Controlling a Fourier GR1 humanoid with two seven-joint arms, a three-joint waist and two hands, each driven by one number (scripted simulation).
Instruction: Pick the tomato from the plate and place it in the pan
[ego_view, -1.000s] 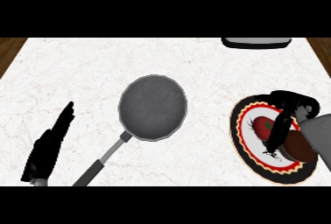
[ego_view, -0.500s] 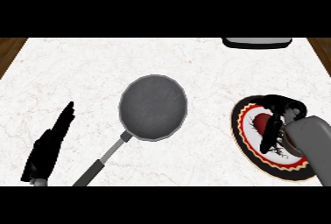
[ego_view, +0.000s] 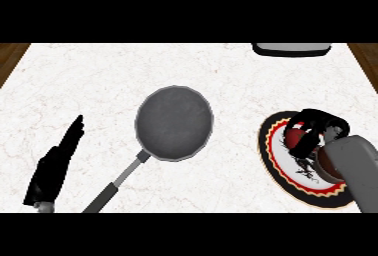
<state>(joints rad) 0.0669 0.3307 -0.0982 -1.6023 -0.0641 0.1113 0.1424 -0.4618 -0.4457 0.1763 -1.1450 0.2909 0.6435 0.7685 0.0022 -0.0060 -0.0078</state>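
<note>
Pan (ego_view: 174, 122) mid-counter, plate (ego_view: 284, 172) to its right, tomato (ego_view: 297, 136) on plate.

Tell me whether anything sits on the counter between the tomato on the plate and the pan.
Nothing visible does. The right hand curls over the red tomato on the patterned round plate; only bare white marble counter lies between it and the grey metal pan to its left.

White marble-patterned bench (ego_view: 221, 70) with faint veining fills view. Dark, light-topped object (ego_view: 290, 49) sits at far edge, right of centre, cut off. Brown wood strips (ego_view: 11, 57) flank far corners.
</note>
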